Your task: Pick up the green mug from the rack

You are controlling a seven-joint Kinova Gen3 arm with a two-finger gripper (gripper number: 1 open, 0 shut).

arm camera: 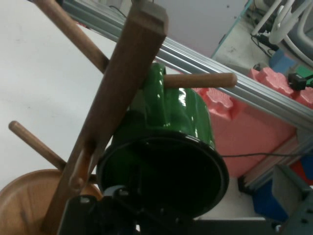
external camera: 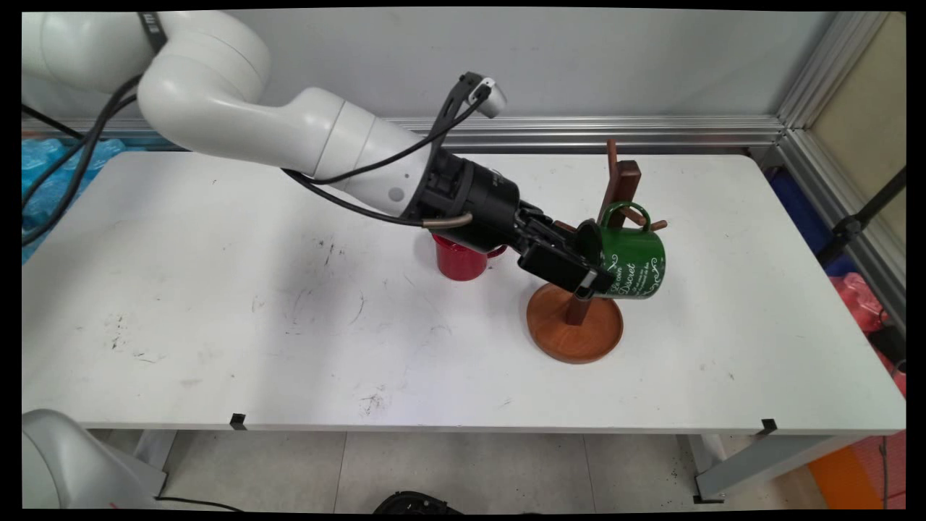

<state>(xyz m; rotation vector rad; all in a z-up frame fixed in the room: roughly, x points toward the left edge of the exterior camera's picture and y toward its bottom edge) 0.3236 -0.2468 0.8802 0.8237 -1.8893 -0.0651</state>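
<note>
A white robot arm reaches from the upper left across a white table. Its black gripper is open at the rim of a green mug, one finger inside the mouth and the other outside.

The green mug is tipped on its side, its open mouth facing left toward the gripper and its white lettering turned sideways. It hangs above the table, up against a wooden mug rack. The mug's handle points upward and is looped over one of the rack's pegs, whose tip sticks out to the right of the handle.

The rack has a round wooden base resting on the table to the right of centre, a dark upright post, and several pegs angled out from it. No other mug hangs on it.

From the camera on the hand, the green mug fills the middle. Its dark interior looks empty. The rack's post crosses diagonally in front of it, and a peg passes behind the mug's upper side.

A red mug stands upright on the table behind the arm's wrist, left of the rack and apart from it. The arm hides its opening, so its contents cannot be told.
</note>
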